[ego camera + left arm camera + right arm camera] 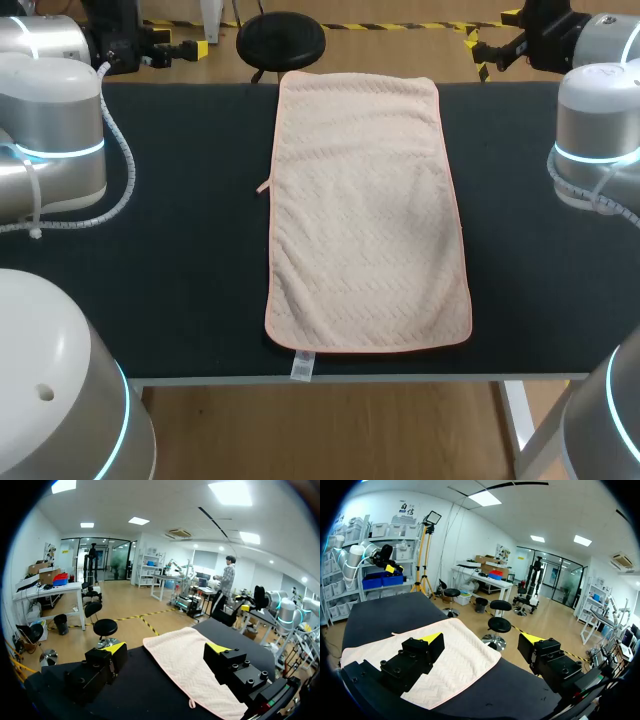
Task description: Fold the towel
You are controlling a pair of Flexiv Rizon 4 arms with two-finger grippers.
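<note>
Folding not begun: towel (365, 215) lies flat, left gripper (165, 652) and right gripper (481, 640) both spread empty; corner grasps seemingly due next.

The towel (365, 215) lies flat on the middle of the desk (180, 250), its long sides running from the near edge to the far edge. Its far end reaches the desk's far edge; its near end stops just short of the near edge. A tag (301, 367) at the towel's near left corner hangs over that edge, and a small loop (264, 187) sticks out of the towel's left side. My left claw (166, 650) hangs left of the towel's far end, my right claw (482, 642) right of it, both apart from the towel.
</note>
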